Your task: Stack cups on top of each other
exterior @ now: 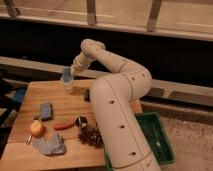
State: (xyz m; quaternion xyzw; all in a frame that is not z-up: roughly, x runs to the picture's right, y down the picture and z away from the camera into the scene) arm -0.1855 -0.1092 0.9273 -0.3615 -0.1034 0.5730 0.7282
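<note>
gripper (71,71) at grey-blue cup (66,75), above white cup (67,85)

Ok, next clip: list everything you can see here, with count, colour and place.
Cups: two, grey-blue on top of white, far left part of the table, under the pincer.
Sponge: one, blue, left side of the table.
Apple: one, yellow-orange, near left edge.
Carrot: one, orange-red, middle, right of the apple.
Small metal cup: one, dark, beside the carrot.
Cloth: one, grey-blue, front left.
Grapes: one bunch, dark red, front, next to the arm.
Table: one, light wood.
Bin: one, green, on the table to the right.
Arm: one, cream, reaching across the table.
Pincer: one, at the grey-blue cup.
</note>
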